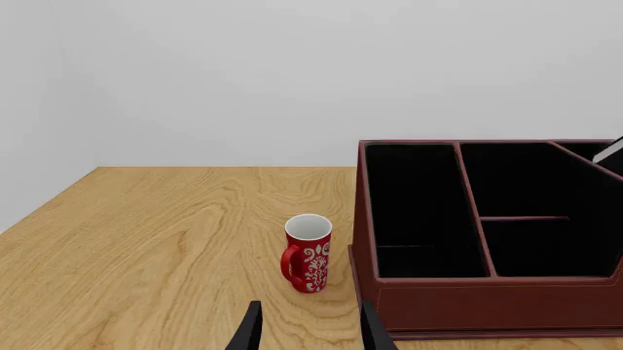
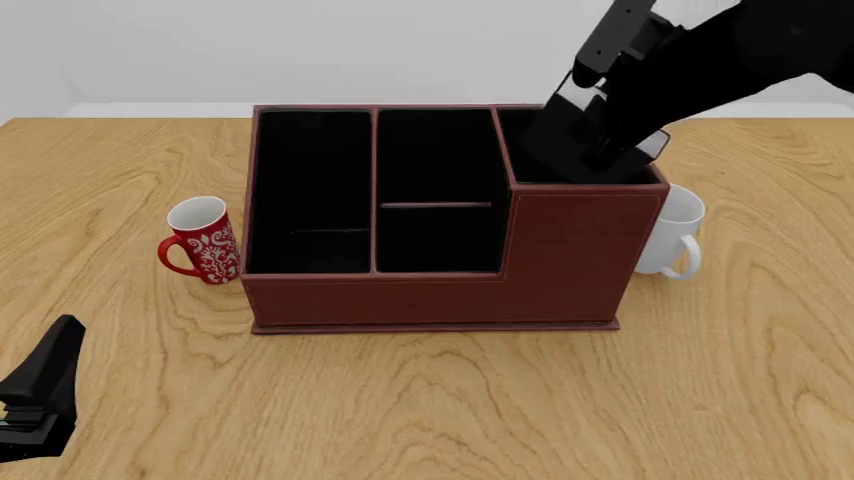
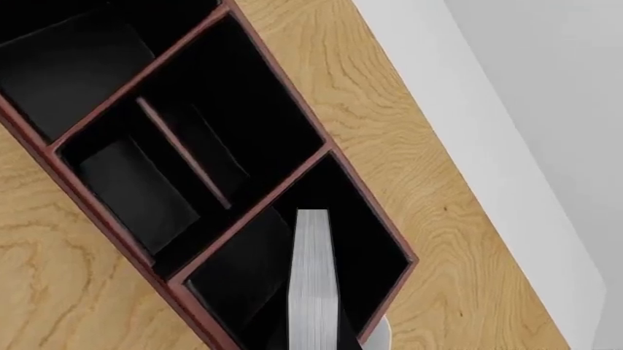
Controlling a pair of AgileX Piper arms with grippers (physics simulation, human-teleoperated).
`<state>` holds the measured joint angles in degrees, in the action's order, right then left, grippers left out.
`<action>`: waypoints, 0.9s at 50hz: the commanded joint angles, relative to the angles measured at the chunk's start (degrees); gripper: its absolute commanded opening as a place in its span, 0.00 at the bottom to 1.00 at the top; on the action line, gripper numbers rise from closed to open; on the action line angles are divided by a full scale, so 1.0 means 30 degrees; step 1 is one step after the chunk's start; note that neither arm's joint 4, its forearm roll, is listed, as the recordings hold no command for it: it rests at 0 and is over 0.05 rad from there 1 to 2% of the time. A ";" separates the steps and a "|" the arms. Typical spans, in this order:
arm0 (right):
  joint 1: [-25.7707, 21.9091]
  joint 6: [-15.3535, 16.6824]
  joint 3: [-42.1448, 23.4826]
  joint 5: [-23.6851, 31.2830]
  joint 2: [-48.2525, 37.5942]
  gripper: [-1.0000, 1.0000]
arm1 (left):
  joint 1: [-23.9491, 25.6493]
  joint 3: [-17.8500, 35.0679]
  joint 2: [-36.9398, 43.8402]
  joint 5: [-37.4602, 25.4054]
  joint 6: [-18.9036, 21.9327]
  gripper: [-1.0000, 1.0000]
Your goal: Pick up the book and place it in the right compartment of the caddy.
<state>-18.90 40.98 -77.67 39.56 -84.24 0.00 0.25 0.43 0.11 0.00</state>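
Note:
The caddy (image 2: 441, 285) is a large red-brown box with black sections, standing mid-table. The black book, white page edges showing (image 3: 311, 277), stands tilted inside the right compartment (image 3: 233, 292), the squarish tall-walled section. In the front view the book (image 2: 577, 150) reaches down past the compartment's rim. My right gripper (image 2: 603, 115) comes in from above the back right and is shut on the book; its fingertips are hidden against the black cover. My left gripper (image 1: 309, 332) is open and empty, low near the table's front left corner (image 2: 40, 400).
A red patterned mug (image 2: 203, 240) stands just left of the caddy and shows in the left wrist view (image 1: 308, 253). A white mug (image 2: 670, 232) stands against the caddy's right wall. The two long low-walled sections (image 2: 310, 190) hold nothing.

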 commanded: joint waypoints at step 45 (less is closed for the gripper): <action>0.0828 0.0271 -0.0674 -0.1741 -0.1926 1.00 | 0.0000 0.0000 0.0000 0.0000 0.0000 1.00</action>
<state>-16.94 41.58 -79.30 35.28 -89.97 0.00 0.25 0.43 0.11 0.00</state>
